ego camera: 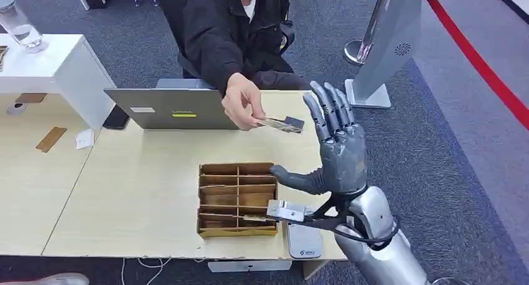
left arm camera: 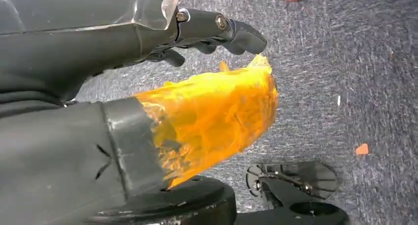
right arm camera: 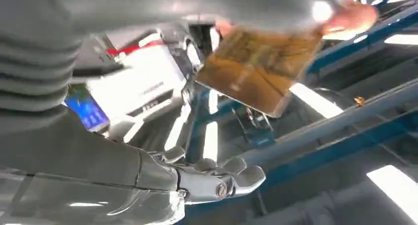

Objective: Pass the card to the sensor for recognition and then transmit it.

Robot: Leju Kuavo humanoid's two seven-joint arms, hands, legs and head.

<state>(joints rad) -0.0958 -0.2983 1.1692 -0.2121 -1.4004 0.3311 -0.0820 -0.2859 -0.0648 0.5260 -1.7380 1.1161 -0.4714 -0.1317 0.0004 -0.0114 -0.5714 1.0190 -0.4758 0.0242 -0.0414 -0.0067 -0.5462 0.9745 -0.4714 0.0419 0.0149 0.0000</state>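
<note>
Nearest, at the table's near edge: a small grey sensor (ego camera: 304,240) lying flat, just below the right wrist. Just beside it, toward the table's middle, a brown compartmented box (ego camera: 237,199).

Above these, the right hand (ego camera: 334,149) raised upright, palm open toward the person, fingers apart and straight, thumb stretched out sideways over the box; nothing held.

Just beyond the fingertips, the card (ego camera: 282,123), pinched in the person's hand (ego camera: 240,103) and held out roughly flat, long axis running across the table toward the robot's fingers. Close to those fingers on the thumb side, but apart, not yet between thumb and fingers. In the right wrist view, seen as a brownish rectangle (right arm camera: 261,67), blurred, with the fingers (right arm camera: 236,178) clear of it.

Farther back: a grey laptop (ego camera: 168,108), then the seated person in a dark jacket.

Left hand (left arm camera: 207,33) hanging over carpet, well away from the card; dark fingers extended with nothing between them. Right hand judged by far the nearer, so the taking looked to fall to it: fingers needing to close across the card's near end.
</note>
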